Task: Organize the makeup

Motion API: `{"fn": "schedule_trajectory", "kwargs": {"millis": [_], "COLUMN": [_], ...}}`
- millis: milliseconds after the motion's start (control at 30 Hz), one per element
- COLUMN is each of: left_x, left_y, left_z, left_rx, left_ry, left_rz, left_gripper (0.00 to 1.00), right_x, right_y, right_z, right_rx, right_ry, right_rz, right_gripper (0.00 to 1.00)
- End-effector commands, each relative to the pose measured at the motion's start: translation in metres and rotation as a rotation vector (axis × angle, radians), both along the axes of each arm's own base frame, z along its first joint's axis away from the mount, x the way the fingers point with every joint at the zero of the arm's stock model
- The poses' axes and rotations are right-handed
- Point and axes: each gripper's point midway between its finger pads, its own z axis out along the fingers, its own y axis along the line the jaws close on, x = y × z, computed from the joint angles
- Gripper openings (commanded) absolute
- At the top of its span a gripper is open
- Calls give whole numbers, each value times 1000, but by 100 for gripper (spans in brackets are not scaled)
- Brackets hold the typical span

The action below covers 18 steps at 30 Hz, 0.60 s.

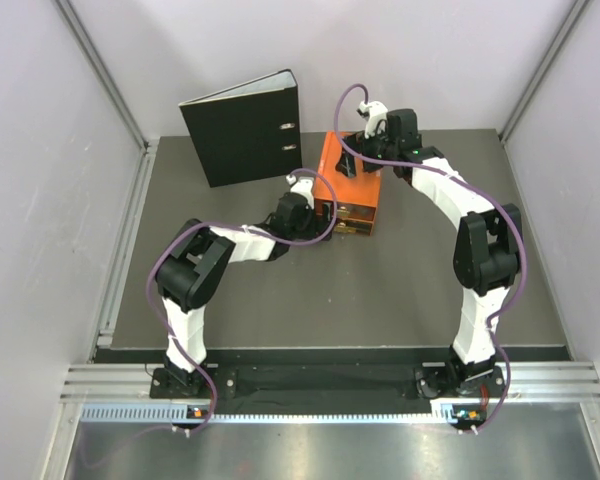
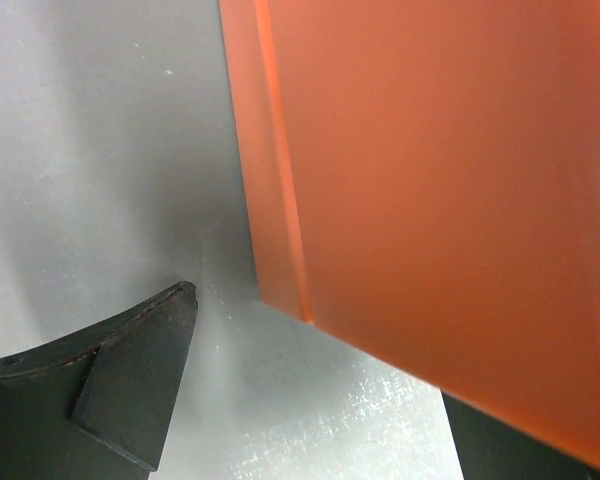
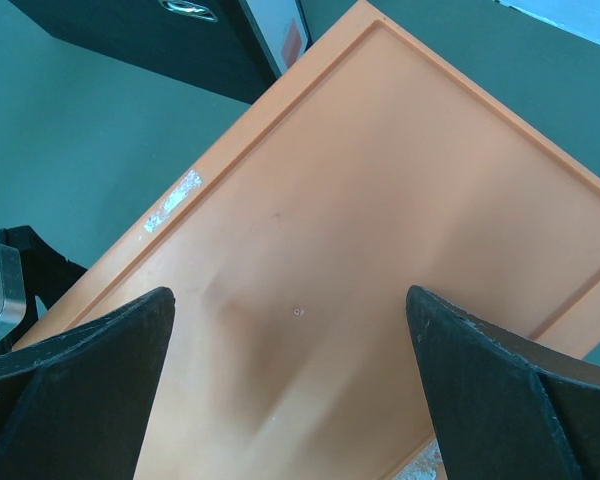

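Note:
No lilac, mint or peach-grey tubes, green stick or black cases show clearly in any view. Only small dark and gold shapes [image 1: 351, 224] show at the near face of the orange drawer box [image 1: 354, 180]; I cannot tell what they are. My left gripper [image 1: 320, 205] is open, low at the box's left side. In the left wrist view [image 2: 320, 410] the box's wall [image 2: 430, 180] reaches in between its fingers. My right gripper [image 1: 360, 152] is open and empty, just above the box's flat top [image 3: 360, 200], as the right wrist view [image 3: 290, 340] shows.
A black ring binder [image 1: 245, 128] stands upright at the back left of the box; it also shows in the right wrist view [image 3: 160, 30]. The grey table [image 1: 280, 300] is walled on both sides and at the back.

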Motion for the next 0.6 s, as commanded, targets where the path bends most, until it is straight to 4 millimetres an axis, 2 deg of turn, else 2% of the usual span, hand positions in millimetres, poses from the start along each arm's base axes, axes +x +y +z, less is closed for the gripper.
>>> {"fn": "schedule_trajectory", "kwargs": {"millis": [0,133,167,233,267,333,367,400,433,467,500,533,567], "left_x": [9,-5,-8,-17,-21,-30,-33,-35,-41,-36,-36,-38,-36], "left_y": [-22,-22,-19,-16,-14,-5,-2,3,13,23,28,45,52], "left_z": [38,50,58,62,77,81,99,106,100,118,122,116,130], "left_rx": [-92,-94,-92,-68,-67,-11,-8,20,63,87,107,159,168], "left_ry": [-98,-111,-126,-123,-145,-136,-159,-177,-135,-161,-154,-111,-135], "left_rz": [-88,-150,-158,-185,-194,-221,-222,-231,-223,-168,-160,-126,-101], "left_gripper": [99,99,99,99,99,99,99,99,99,99,99,99,99], "right_x": [-45,-45,-44,-43,-42,-41,-39,-38,-35,-33,-31,-27,-24], "right_y": [-19,-19,-19,-18,-17,-16,-14,-15,-14,-14,-12,-12,-11], "right_z": [-93,-93,-92,-92,-89,-88,-82,-78,-70,-64,-52,-40,-31], "right_rx": [-90,-90,-90,-90,-89,-84,-78,-76,-68,-62,-51,-44,-37], "right_ry": [346,345,341,343,337,338,327,317,299,284,259,233,216], "right_rz": [-21,-21,-20,-20,-18,-14,-8,-8,-12,-14,-14,-18,-21], "right_gripper": [100,100,100,100,100,100,100,100,100,100,100,100,100]}}
